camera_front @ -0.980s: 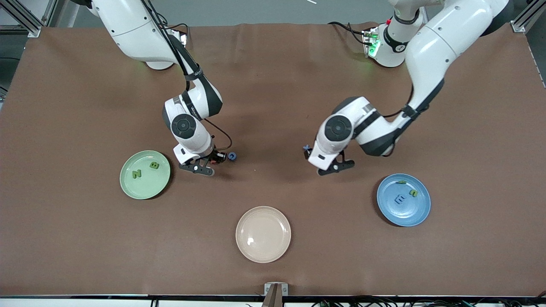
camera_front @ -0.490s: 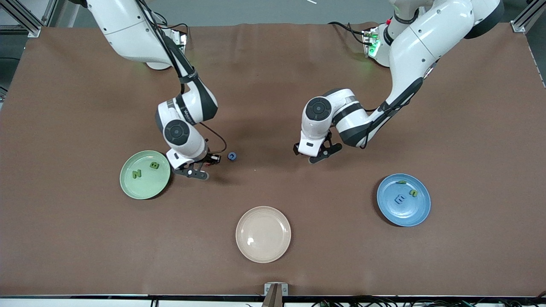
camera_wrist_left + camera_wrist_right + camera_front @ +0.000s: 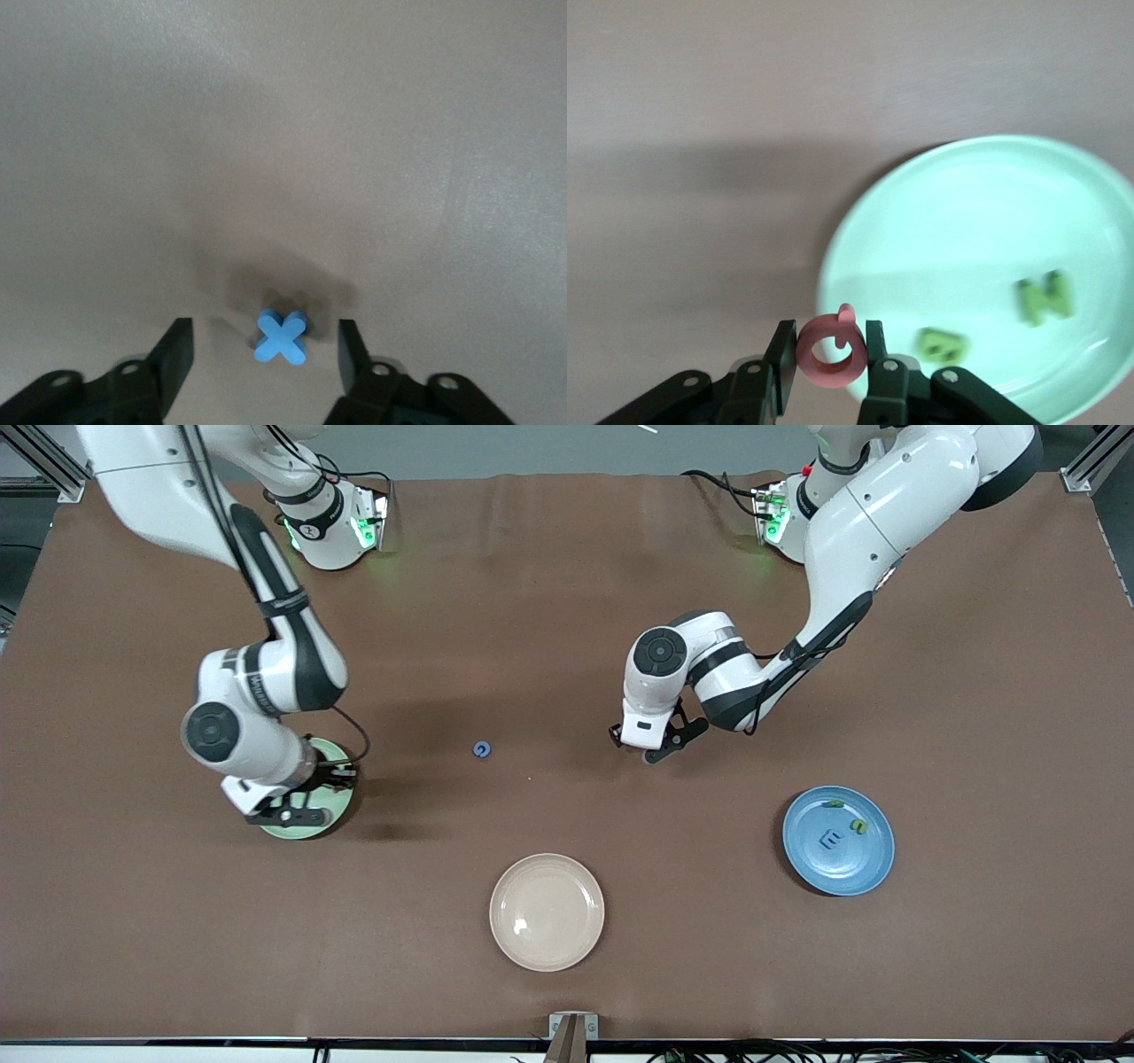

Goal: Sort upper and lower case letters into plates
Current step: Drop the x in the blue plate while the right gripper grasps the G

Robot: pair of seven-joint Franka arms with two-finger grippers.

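Observation:
My right gripper (image 3: 288, 813) hangs over the pale mint green plate (image 3: 310, 831) and is shut on a red round letter (image 3: 828, 351). In the right wrist view the mint plate (image 3: 983, 221) holds a green N (image 3: 1045, 297) and a green B (image 3: 939, 343). My left gripper (image 3: 642, 748) is open and low over the table, with a blue X (image 3: 283, 337) lying between its fingers (image 3: 173, 359). The hand hides the X in the front view. A small blue round letter (image 3: 481, 749) lies on the table between the arms. The blue plate (image 3: 873, 868) holds a blue E (image 3: 831, 839) and two green letters.
A cream-beige plate (image 3: 547, 911) lies nearer the front camera, midway between the two coloured plates. Brown cloth covers the table, and the arm bases stand along its robot edge.
My right arm has swung from beside the blue round letter to over the mint plate, carrying the red letter. My left gripper has moved toward the right arm's end and sits over the blue X.

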